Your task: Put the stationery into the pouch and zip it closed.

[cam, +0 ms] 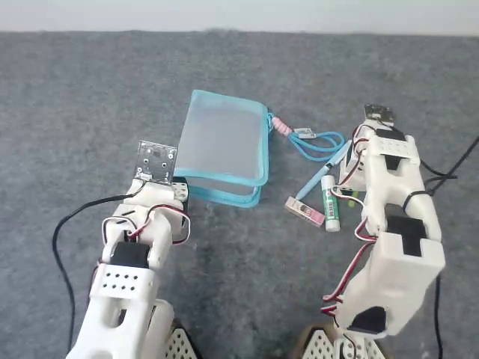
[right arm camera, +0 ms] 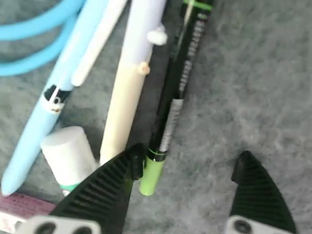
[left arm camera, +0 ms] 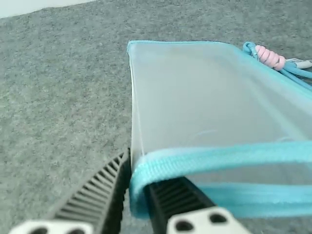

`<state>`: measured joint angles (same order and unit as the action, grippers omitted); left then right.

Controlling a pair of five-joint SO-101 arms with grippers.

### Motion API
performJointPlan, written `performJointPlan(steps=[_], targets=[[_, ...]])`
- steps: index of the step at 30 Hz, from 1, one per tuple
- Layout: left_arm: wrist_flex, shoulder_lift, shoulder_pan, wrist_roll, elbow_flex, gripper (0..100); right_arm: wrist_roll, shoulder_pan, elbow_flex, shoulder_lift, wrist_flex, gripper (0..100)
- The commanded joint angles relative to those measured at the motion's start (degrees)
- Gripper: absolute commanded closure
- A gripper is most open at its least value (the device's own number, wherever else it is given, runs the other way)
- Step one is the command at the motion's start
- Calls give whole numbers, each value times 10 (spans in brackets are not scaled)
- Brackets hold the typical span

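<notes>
Blue cord [cam: 307, 152] loops beside the pens [cam: 322, 173], near the pouch [cam: 224, 146].

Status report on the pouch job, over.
Left gripper shut on pouch zipper edge. Right gripper open over black-and-green pen. Pens and glue stick on the mat, outside pouch. Blue cord loop beside the pens.

No text is legible. Print on the black pen [right arm camera: 183, 68] is blurred; the glue stick [cam: 330, 202] label, 4 o'clock from the pouch [cam: 224, 142], is too small.
</notes>
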<state>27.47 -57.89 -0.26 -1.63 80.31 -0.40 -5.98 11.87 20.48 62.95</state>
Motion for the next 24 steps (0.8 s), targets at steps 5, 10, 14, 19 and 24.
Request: performJointPlan(steps=[5,10,14,19,24], targets=[[-19,1,-3,7,-11,989,-4,-6,-25,-5,-4,980],[-19,2,0,7,-11,988,-4,-6,-25,-22,29,992],[-21,3,0,7,-11,988,21,-7,-19,-67,58,991],[-22,3,0,7,-11,988,41,-7,55,-189,50,991],[-23,3,1,7,-11,988,100,13,131,-373,67,992]])
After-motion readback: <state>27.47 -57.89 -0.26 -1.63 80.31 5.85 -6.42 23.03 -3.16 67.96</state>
